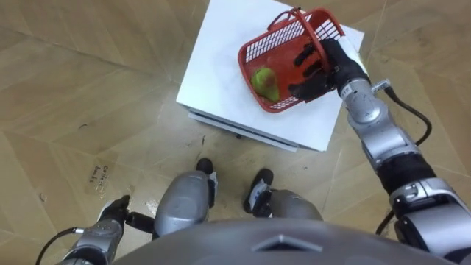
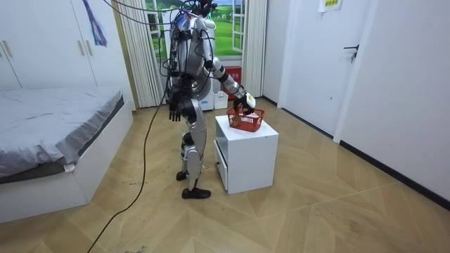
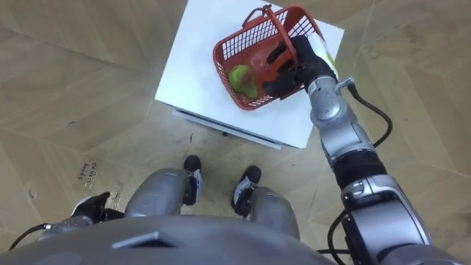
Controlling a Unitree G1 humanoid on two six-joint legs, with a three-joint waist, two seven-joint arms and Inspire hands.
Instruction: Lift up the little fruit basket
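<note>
On the table [image 1: 221, 81], right hand [image 1: 324, 70] lies in fruit basket [image 1: 256, 47] (grip unclear).

You have a white counter [image 1: 221, 73] standing on a herringbone wooden floor [image 1: 88, 88]; in the room view it reads as a low cube with drawer fronts on the face toward that view's left. A pale scrap, tape or a label, [image 1: 98, 177] lies on the floor well apart from the counter. In the room view you also get a bed [image 2: 49, 119] with a grey cover at the left, white wardrobe doors [image 2: 42, 42] behind it, pale curtains [image 2: 144, 63] beside a window [image 2: 228, 17], and a white door [image 2: 309, 63] toward the right
</note>
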